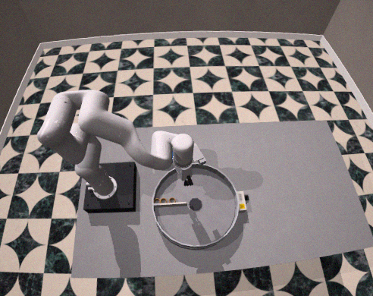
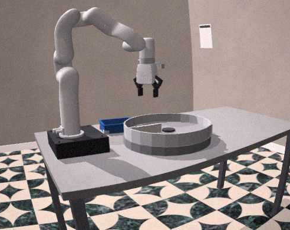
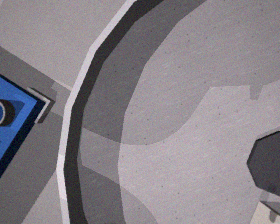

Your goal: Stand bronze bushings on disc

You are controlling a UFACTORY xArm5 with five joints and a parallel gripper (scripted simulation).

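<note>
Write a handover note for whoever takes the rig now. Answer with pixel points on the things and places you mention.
Gripper [image 1: 188,183] [image 2: 148,93]: open, holding nothing, raised above the turntable.
Bronze bushings: three [image 1: 164,200] stand on the disc [image 1: 217,190] [image 2: 186,125] [image 3: 191,130], in a row along the pale divider [image 1: 171,204] [image 2: 151,129], off the hub [image 1: 195,204] [image 2: 168,130] [image 3: 272,164].
Crate [image 2: 115,125] [image 3: 16,95]: beside the turntable; one ring-shaped bushing [image 3: 9,113] shows at the edge of the wrist view, metal unclear.
Done: those three look placed.
Left: check the rest of the crate for bronze; most of it is out of view. Leave steel there.
</note>
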